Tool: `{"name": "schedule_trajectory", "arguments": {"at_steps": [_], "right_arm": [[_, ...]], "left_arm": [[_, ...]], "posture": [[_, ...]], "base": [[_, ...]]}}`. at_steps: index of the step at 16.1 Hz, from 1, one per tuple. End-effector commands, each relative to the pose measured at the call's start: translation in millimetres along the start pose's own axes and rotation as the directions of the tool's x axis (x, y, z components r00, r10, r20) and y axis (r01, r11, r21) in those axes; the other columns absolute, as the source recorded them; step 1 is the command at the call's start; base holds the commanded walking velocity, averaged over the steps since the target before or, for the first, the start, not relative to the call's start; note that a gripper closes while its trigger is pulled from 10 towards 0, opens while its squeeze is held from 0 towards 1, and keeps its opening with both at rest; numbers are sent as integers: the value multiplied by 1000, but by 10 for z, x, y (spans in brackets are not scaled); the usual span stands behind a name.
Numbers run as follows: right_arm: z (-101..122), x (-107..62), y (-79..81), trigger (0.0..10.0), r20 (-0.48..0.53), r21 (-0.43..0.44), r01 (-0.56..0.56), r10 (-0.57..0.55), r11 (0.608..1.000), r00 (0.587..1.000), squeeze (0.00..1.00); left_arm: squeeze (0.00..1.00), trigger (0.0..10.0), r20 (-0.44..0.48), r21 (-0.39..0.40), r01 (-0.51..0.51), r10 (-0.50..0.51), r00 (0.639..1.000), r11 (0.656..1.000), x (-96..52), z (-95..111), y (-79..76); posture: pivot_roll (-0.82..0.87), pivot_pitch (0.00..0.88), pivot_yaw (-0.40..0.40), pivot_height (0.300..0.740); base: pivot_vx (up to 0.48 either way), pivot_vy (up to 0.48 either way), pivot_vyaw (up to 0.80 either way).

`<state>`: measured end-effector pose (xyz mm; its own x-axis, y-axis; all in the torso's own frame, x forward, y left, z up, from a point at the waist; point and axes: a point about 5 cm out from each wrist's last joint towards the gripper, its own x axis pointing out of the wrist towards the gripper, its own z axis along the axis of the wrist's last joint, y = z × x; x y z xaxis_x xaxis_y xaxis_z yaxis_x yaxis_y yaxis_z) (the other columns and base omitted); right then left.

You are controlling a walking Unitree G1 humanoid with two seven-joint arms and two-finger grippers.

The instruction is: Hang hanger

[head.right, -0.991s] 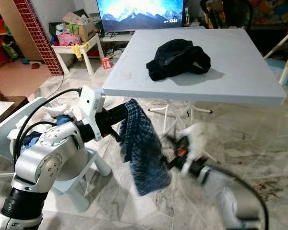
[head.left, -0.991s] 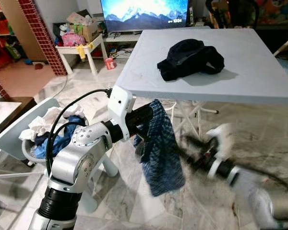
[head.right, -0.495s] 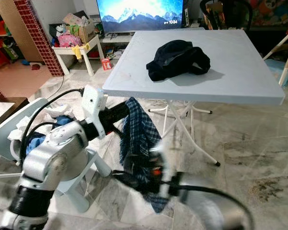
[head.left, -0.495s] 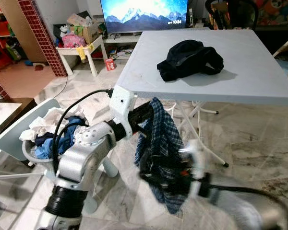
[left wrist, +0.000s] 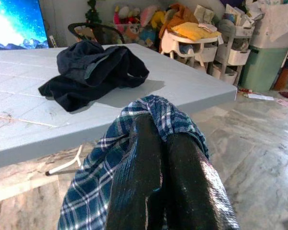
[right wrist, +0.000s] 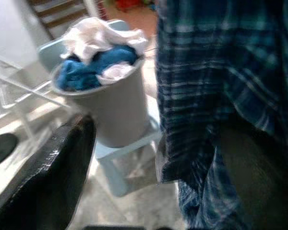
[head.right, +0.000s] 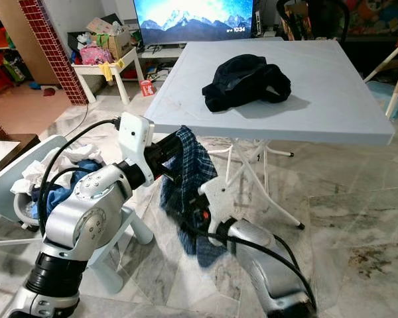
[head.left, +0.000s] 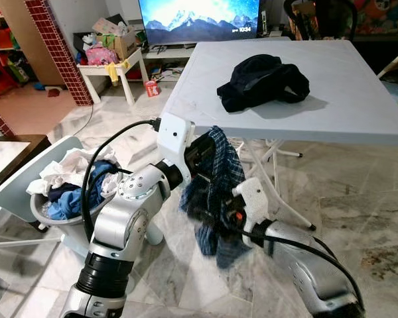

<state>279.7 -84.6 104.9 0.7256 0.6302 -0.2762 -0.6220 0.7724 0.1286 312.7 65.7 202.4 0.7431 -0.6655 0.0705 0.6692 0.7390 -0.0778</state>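
Note:
A blue plaid cloth (head.left: pixel 220 173) hangs in front of the grey table's near edge. My left gripper (head.left: pixel 202 154) is shut on its top; in the left wrist view the cloth (left wrist: pixel 101 191) drapes over the closed black fingers (left wrist: pixel 182 191). My right gripper (head.left: pixel 212 215) is pressed into the cloth's lower part from the right. Its fingers (right wrist: pixel 53 177) stand wide open in the right wrist view, with the cloth's hem (right wrist: pixel 216 96) hanging between them. I see no hanger.
The grey folding table (head.left: pixel 345 112) carries a black garment (head.left: pixel 262 79). A grey laundry basket (head.left: pixel 63 199) full of clothes sits on a pale stool to my left. Behind are a TV (head.left: pixel 199 20), a small white table (head.left: pixel 113 66) and a brick column (head.left: pixel 60 46). The marble floor lies open on the right.
My right arm has swung in from the lower right up to the hanging cloth. The cloth is now bunched up higher and shorter under my left gripper.

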Motion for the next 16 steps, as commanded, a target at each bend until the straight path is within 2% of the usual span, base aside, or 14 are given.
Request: {"name": "schedule_trajectory", "arguments": {"at_steps": [1, 4, 7, 10, 12, 13, 16], "right_arm": [[-19, 89, 37, 10000, -20, -32, 20, -21, 999, 1000, 0], [-135, 225, 63, 10000, -84, -51, 79, -83, 996, 993, 0], [-179, 305, -104, 10000, -100, -49, 260, -264, 964, 959, 0], [-199, 329, -249, 10000, -100, -58, 382, -386, 922, 917, 0], [-222, 331, -319, 10000, -97, -64, 420, -425, 905, 900, 0], [-230, 311, -365, 0, -89, -49, 447, -450, 893, 889, 0], [-255, 243, -501, 0, -78, -45, 491, -493, 870, 867, 0]], "left_arm": [[0, 10000, 23, 19, -9, 9, 1000, 1000, 18, 64, 6], [0, 10000, 23, 15, -3, 3, 1000, 1000, 37, 57, -37], [0, 10000, 26, 5, 0, 0, 1000, 1000, 44, 64, -76], [0, 10000, 32, 1, 3, -3, 1000, 1000, 57, 76, -101], [0, 10000, 37, -3, 11, -11, 999, 1000, 61, 95, -119], [0, 10000, 37, -3, 12, -12, 999, 1000, 59, 97, -120], [0, 10000, 32, -4, 12, -12, 999, 1000, 47, 89, -102]], "posture": [[-71, 8, 125, 740], [-68, 9, 123, 740], [-62, 10, 121, 740], [-59, 11, 120, 740], [-57, 11, 120, 740], [-57, 12, 121, 740], [-56, 12, 119, 740]], "base": [[0, 0, 0], [0, 0, 0], [0, 0, 0], [0, 0, 0], [0, 0, 0], [0, 0, 0], [0, 0, 0]]}}
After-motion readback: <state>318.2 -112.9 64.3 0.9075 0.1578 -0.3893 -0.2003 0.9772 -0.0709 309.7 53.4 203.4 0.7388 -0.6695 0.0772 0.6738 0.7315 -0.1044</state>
